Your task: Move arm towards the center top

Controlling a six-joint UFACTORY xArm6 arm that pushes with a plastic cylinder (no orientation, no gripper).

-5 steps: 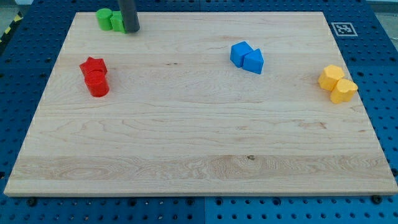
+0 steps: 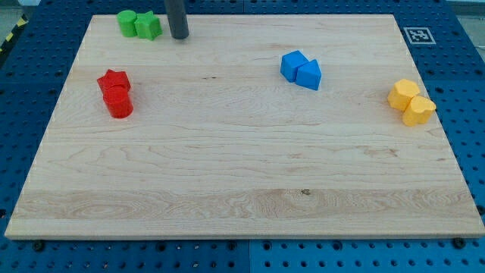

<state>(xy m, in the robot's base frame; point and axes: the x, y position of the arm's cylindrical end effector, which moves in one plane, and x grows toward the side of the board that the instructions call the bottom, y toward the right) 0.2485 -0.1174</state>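
My tip (image 2: pixel 179 36) rests on the wooden board (image 2: pixel 227 159) near the view's top edge, left of centre. It stands just right of two green blocks, a cylinder (image 2: pixel 126 22) and a star-like one (image 2: pixel 148 26), apart from them. The dark rod rises out of the top of the view.
A red star block (image 2: pixel 113 80) and a red cylinder (image 2: pixel 118 102) sit at the left. A blue cube (image 2: pixel 292 64) and a blue triangle (image 2: pixel 309 75) sit right of centre. Two yellow blocks (image 2: pixel 411 101) lie at the right edge. A marker tag (image 2: pixel 417 34) is at the top right corner.
My tip has moved to the view's right, away from the green blocks it was touching. No block has moved.
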